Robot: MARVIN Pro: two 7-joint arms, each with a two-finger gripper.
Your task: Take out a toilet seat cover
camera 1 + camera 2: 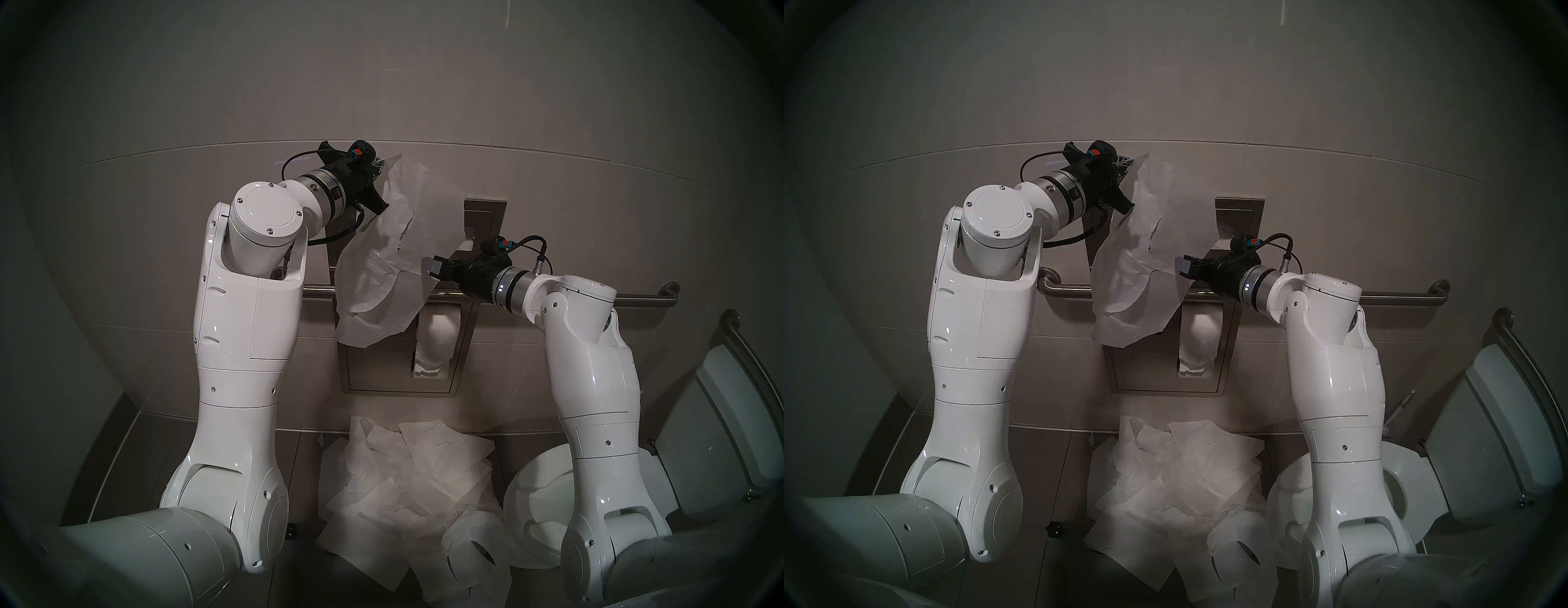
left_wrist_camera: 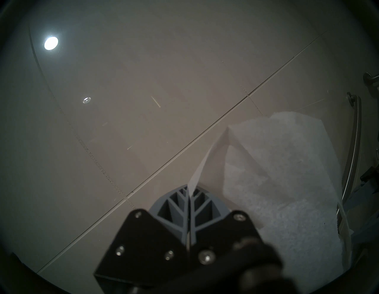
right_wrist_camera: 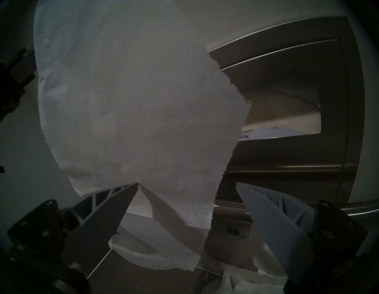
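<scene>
The toilet seat cover (image 1: 382,271) is a crinkled, thin white sheet with a torn cut line, hanging in front of the wall. My left gripper (image 1: 379,163) is shut on its top corner, high on the wall. The left wrist view shows the left gripper (image 2: 189,191) pinching a paper strip, with the seat cover (image 2: 276,184) hanging to the right. My right gripper (image 1: 430,267) is open at the sheet's right edge. In the right wrist view the seat cover (image 3: 133,102) hangs between the spread fingers of the right gripper (image 3: 188,188), and one fingertip (image 3: 131,188) touches it.
A steel dispenser panel (image 1: 483,216) is set in the wall behind the sheet, with a toilet-paper roll (image 1: 441,335) below it. A grab bar (image 1: 645,299) runs across the wall. Several loose seat covers (image 1: 415,479) lie piled on the floor. The toilet (image 1: 534,488) stands at the right.
</scene>
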